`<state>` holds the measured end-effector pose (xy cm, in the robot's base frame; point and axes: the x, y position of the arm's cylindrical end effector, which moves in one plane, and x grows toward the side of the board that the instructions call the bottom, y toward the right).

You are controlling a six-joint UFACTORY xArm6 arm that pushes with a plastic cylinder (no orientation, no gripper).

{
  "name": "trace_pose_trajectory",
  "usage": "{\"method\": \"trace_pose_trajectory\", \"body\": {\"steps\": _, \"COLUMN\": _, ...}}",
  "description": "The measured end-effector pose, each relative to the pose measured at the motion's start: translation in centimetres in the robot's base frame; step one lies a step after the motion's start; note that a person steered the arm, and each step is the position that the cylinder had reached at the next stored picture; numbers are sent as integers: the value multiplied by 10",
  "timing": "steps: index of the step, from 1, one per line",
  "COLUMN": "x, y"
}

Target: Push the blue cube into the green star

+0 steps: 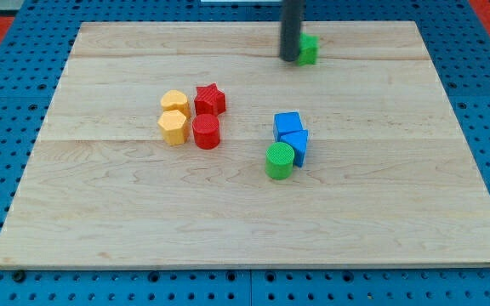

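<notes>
My tip (pixel 289 58) rests on the board near the view's top, right of centre. It touches the left side of the green star (pixel 309 49), which the rod partly hides. The blue cube (pixel 295 145) sits well below, right of the board's middle. It touches another blue block (pixel 287 124) just below it and a green cylinder (pixel 280 161) at its lower left. The tip is far above the blue cube.
A cluster lies left of centre: a red star (pixel 210 99), a red cylinder (pixel 206 132), and two yellow blocks (pixel 175 103) (pixel 173 127). The wooden board (pixel 245 229) lies on a blue perforated surface.
</notes>
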<state>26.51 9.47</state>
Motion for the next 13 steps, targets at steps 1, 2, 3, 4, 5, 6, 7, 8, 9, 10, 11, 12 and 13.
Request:
{"method": "trace_pose_trajectory", "body": {"steps": 1, "x": -6, "y": 37}}
{"method": "trace_pose_trajectory", "body": {"steps": 2, "x": 58, "y": 36}}
{"method": "trace_pose_trajectory", "body": {"steps": 3, "x": 171, "y": 13}}
{"method": "trace_pose_trajectory", "body": {"steps": 4, "x": 220, "y": -34}}
{"method": "trace_pose_trajectory", "body": {"steps": 5, "x": 227, "y": -61}}
{"method": "trace_pose_trajectory", "body": {"steps": 6, "x": 192, "y": -52}}
{"method": "trace_pose_trajectory", "body": {"steps": 7, "x": 157, "y": -44}}
{"method": "trace_pose_trajectory", "body": {"steps": 8, "x": 111, "y": -43}}
{"method": "trace_pose_trajectory", "body": {"steps": 9, "x": 61, "y": -39}}
{"method": "trace_pose_trajectory", "body": {"steps": 10, "x": 26, "y": 2}}
{"method": "trace_pose_trajectory", "body": {"steps": 11, "x": 17, "y": 32}}
{"method": "trace_pose_trajectory", "body": {"steps": 12, "x": 20, "y": 44}}
{"method": "trace_pose_trajectory", "body": {"steps": 13, "x": 90, "y": 22}}
